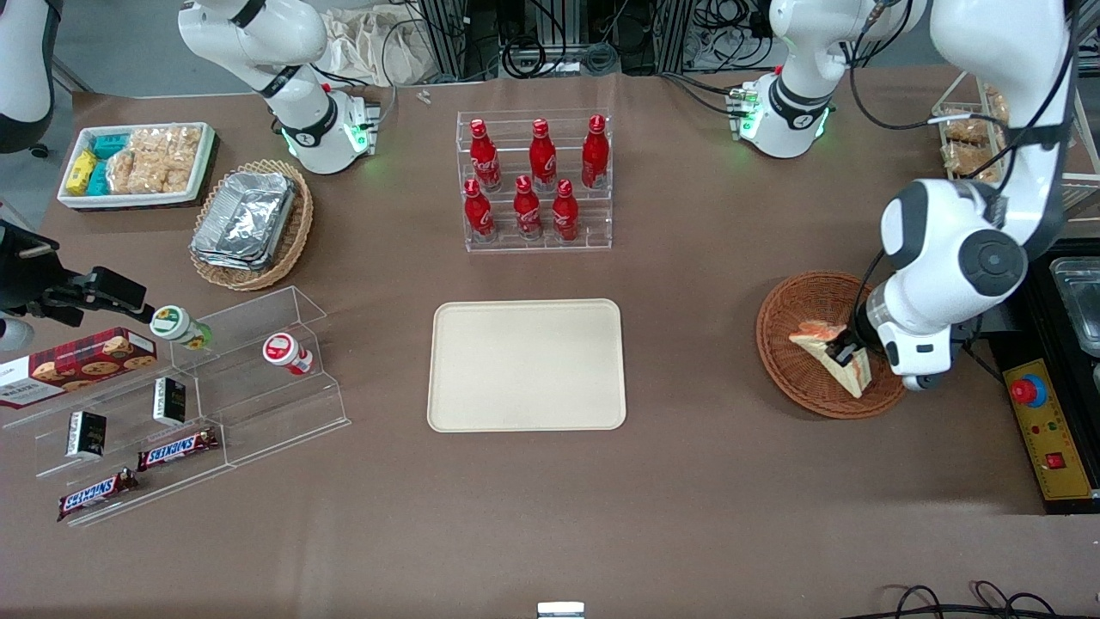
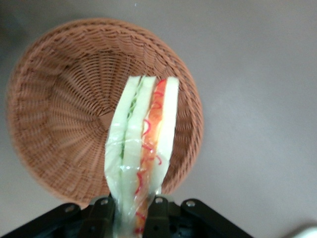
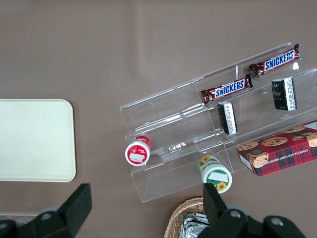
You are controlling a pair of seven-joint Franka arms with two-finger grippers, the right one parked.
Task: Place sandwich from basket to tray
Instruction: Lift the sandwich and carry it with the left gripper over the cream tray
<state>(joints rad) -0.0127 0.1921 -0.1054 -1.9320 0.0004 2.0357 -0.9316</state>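
Brown tabletop, front view: tray (image 1: 527,364) sits mid-table, nothing on it. Basket (image 1: 808,327) lies well apart from it, toward the working arm's end. Gripper (image 1: 846,354) is over the basket with the sandwich (image 1: 838,359) clamped between its fingers; wedge tilted, tip pointing toward the front camera, over the basket's near rim. No second piece shows in the basket just beside it. Rack of red bottles (image 1: 534,182) stands farther from the camera than the tray. Foil trays (image 1: 245,219) in a tan basket, plus a clear shelf with Snickers bars (image 1: 176,449), lie toward the parked arm's end.

Left wrist view: sandwich (image 2: 143,148) on edge, white bread with red and green filling, film-wrapped, pinched at its base by the two black fingers (image 2: 101,210). Basket (image 2: 59,114) below it; whether the sandwich touches the weave, can't tell.

Right wrist view: tray corner (image 3: 34,141), shelf with Snickers bars (image 3: 227,89), cookie box (image 3: 282,148), two capped cups (image 3: 137,151).
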